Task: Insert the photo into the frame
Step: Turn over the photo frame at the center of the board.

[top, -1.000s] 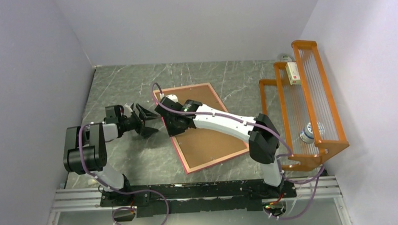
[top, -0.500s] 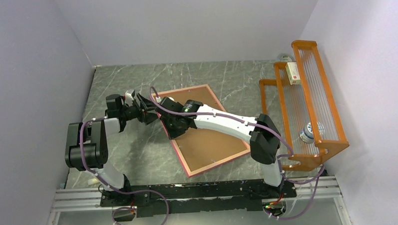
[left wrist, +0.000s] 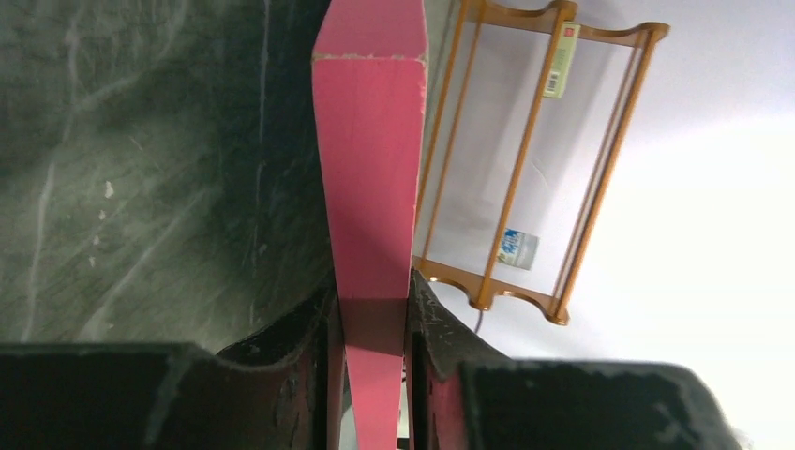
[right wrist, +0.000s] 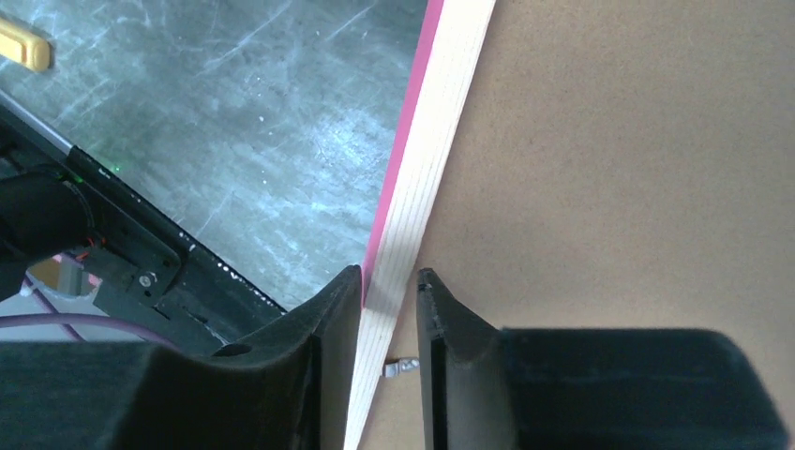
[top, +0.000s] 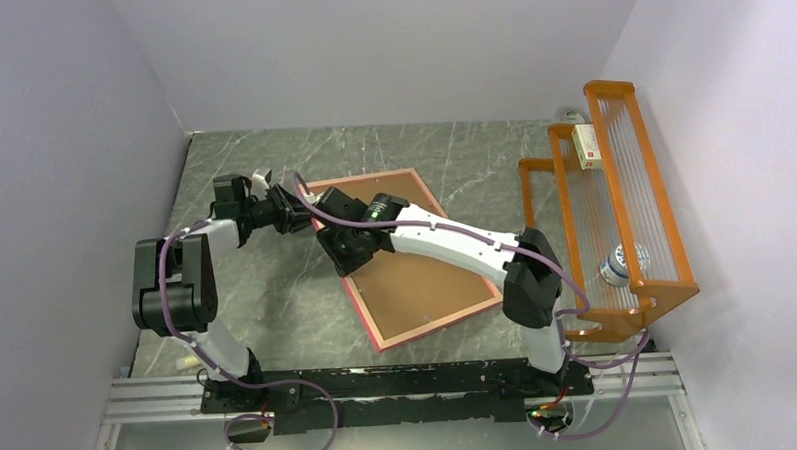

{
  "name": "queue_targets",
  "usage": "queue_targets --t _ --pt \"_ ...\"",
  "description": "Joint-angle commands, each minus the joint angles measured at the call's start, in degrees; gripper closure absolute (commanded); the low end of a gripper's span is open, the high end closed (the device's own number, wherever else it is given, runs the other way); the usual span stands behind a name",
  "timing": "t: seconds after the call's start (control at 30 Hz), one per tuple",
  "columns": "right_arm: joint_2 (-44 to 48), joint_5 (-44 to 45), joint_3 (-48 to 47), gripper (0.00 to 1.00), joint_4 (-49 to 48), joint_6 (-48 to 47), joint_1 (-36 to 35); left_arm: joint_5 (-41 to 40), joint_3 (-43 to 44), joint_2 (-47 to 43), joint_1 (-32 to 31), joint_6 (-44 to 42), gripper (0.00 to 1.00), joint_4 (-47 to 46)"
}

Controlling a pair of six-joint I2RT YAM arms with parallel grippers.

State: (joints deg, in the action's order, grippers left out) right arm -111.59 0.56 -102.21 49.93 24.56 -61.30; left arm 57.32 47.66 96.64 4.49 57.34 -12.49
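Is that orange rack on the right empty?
No, the orange rack holds a small white box up high and a blue-labelled container lower down.

I can read no word, number or brand anywhere. The small white cardboard box (top: pixel 586 145) on the upper shelf of the orange wire rack (top: pixel 610 86) bears a red printed patch, but its lettering is too small for me to make out. The round tin with a blue-and-white label (top: pixel 623 262) on the lower shelf shows only blurred marks, in my left wrist view too.
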Motion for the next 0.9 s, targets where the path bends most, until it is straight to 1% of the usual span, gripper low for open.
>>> queue_targets --t 0.0,0.07,0.1,0.17,0.23,0.33,0.4,0.47,0.57,0.67,0.77,0.87 --pt "6.2 6.1 -3.3 0.56 1.0 -2.2 -0.6 -3.8 6.9 -2.8 -0.2 -7.0 0.97 12.5" --pt "9.1 9.5 -1.6 0.41 -0.8 -2.8 -0.7 -6.2 11.3 -4.3 -0.3 -9.3 0.98 21.8" --pt "10.0 11.0 -1.1 0.37 -1.4 -3.3 -0.8 -7.9 13.3 -4.9 -0.2 -10.6 0.98 26.4" --pt "10.3 14.2 -2.4 0.32 -0.7 -4.2 -1.4 -10.9 17.8 -5.7 -0.2 -11.8 0.98 35.2" --pt "9.0 17.5 -5.9 0.30 1.9 -4.4 -2.4 -12.9 21.3 -6.1 -0.2 -11.4 0.97 41.8" --pt "5.2 24.3 -14.1 0.27 7.5 -5.2 -4.9 -15.4 25.4 -7.0 -0.1 -9.6 0.97 49.2" --pt "1.8 29.1 -20.8 0.25 11.5 -6.1 -6.9 -16.2 27.2 -8.3 0.0 -8.0 0.98 51.9" --pt "-1.5 33.0 -26.5 0.24 14.5 -7.9 -8.8 -16.4 28.2 -9.9 0.1 -6.0 0.97 52.4" --pt "-4.6 36.4 -30.2 0.23 15.9 -11.1 -10.7 -16.7 29.6 -11.2 0.1 -3.8 0.98 52.9" --pt "-5.4 38.6 -30.1 0.23 15.7 -13.6 -12.3 -16.6 31.6 -11.3 0.2 -3.7 0.98 55.4" --pt "-4.5 40.9 -26.7 0.23 13.9 -16.4 -13.8 -17.0 32.2 -11.9 0.2 -3.3 0.98 56.6" --pt "-4.6 43.1 -24.0 0.26 12.6 -18.8 -14.7 -17.0 32.1 -12.7 0.3 -2.5 0.97 56.8"
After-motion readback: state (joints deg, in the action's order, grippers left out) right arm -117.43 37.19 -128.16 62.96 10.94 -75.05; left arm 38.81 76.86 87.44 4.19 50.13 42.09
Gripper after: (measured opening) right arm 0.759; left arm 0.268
